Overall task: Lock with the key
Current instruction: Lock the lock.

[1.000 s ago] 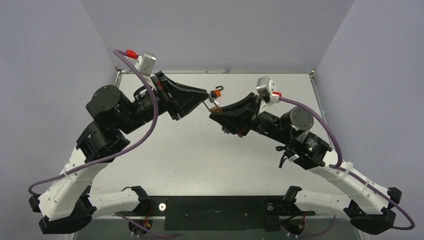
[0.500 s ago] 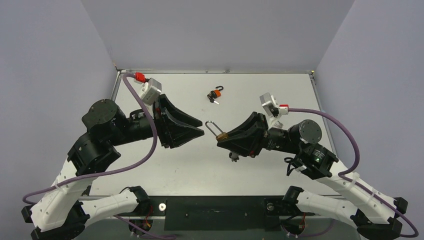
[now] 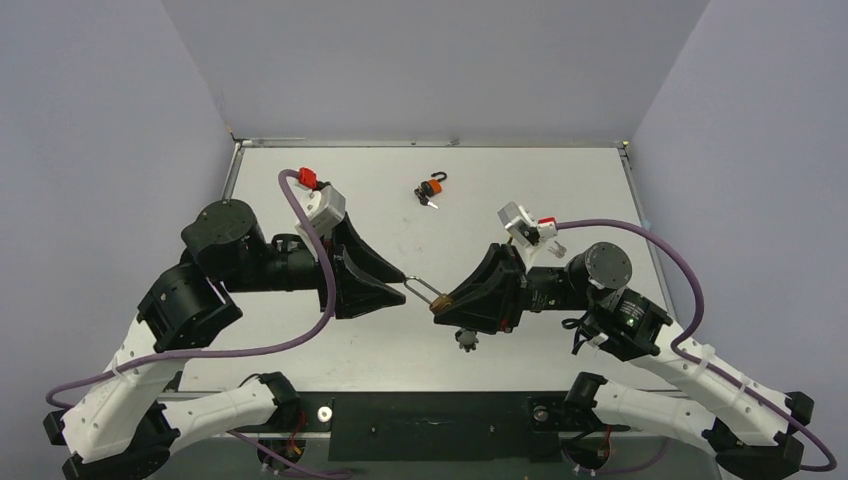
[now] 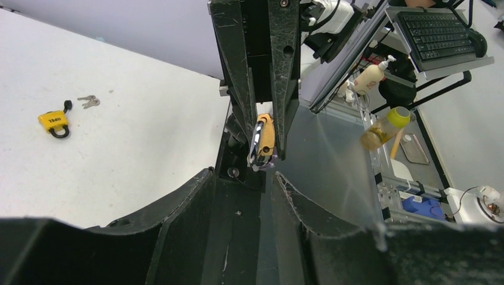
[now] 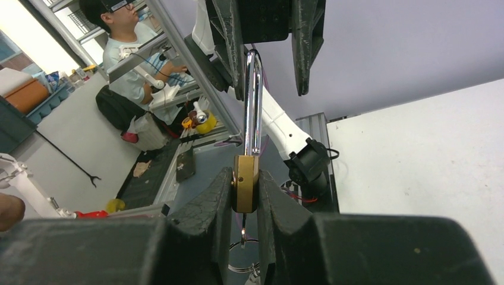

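A brass padlock (image 5: 245,183) with a long silver shackle (image 5: 253,101) is clamped by its body in my right gripper (image 5: 245,173), held above the table mid-front (image 3: 437,307). A key (image 5: 243,230) sits in its keyhole, and its key ring (image 3: 466,340) hangs below. My left gripper (image 3: 404,281) faces it, open. Its fingers (image 5: 306,53) stand on either side of the shackle's top end without closing on it. In the left wrist view the padlock (image 4: 262,140) shows just beyond my left gripper (image 4: 241,173).
A small yellow-orange padlock with a black shackle (image 3: 431,187) lies on the table at the back centre, with loose keys beside it; another, yellow one shows in the left wrist view (image 4: 53,122). Grey walls enclose the table on three sides.
Both grippers have moved from the back of the table toward the near edge, the padlock travelling with the right gripper. The left gripper's tips have opened at the shackle's end.
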